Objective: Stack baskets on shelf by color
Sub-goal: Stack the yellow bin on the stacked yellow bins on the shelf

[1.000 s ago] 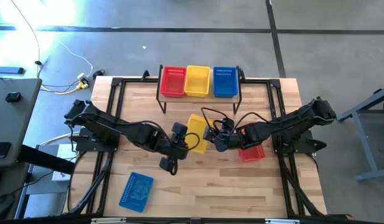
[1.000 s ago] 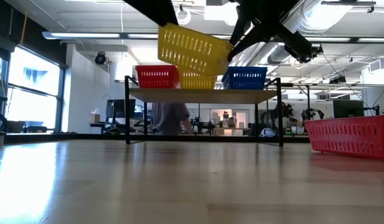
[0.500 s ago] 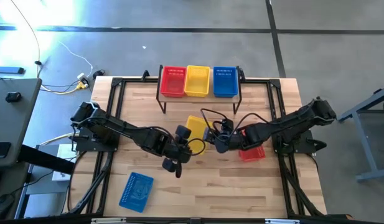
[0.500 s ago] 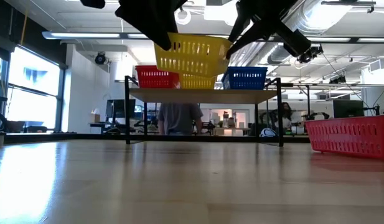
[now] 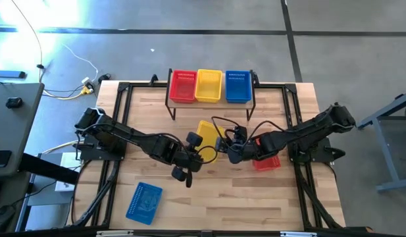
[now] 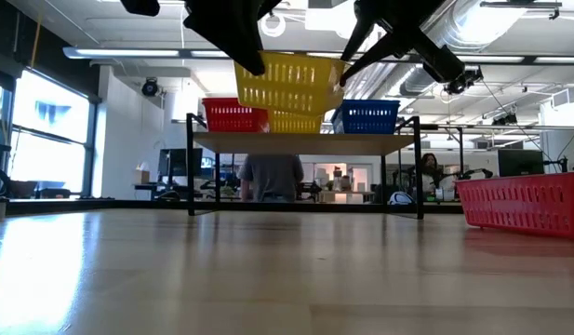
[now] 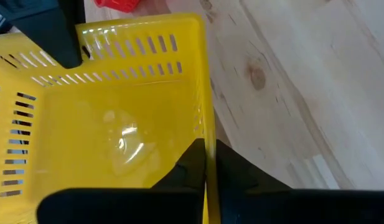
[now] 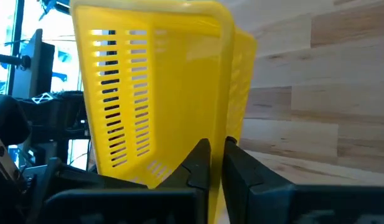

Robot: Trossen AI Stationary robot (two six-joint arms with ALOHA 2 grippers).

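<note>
A yellow basket (image 5: 207,135) hangs in the air over the table's middle, between both grippers; in the low view (image 6: 287,82) it is nearly level, in front of the shelf. My left gripper (image 5: 197,150) is shut on its left side. My right gripper (image 5: 224,145) is shut on its right side. The shelf (image 5: 211,99) at the far edge carries a red basket (image 5: 183,85), a yellow basket (image 5: 209,85) and a blue basket (image 5: 237,85) side by side. Another red basket (image 5: 267,161) and another blue basket (image 5: 144,201) rest on the table. My left gripper pinches a side wall of the yellow basket at its rim (image 7: 208,134), one finger (image 7: 190,165) inside the basket and one outside. It comes from the table's left. The basket is lifted clear of the table, about level. My right gripper pinches the opposite wall's rim (image 8: 227,118) between its two fingers (image 8: 198,162), one on each face of the wall. It comes from the table's right. The basket hangs clear of the table between the two grippers.
The red basket lies on the table under my right arm, near the right edge. The blue basket lies near the front left. A person (image 6: 271,177) stands in the room beyond the shelf. Bare wood shows at the front middle (image 5: 216,197).
The yellow basket has tipped from a clear slant, left end high, to nearly level, staying in the air. My left gripper has come down and a little toward the table's right, onto the basket's left side. My right gripper has kept its hold.
</note>
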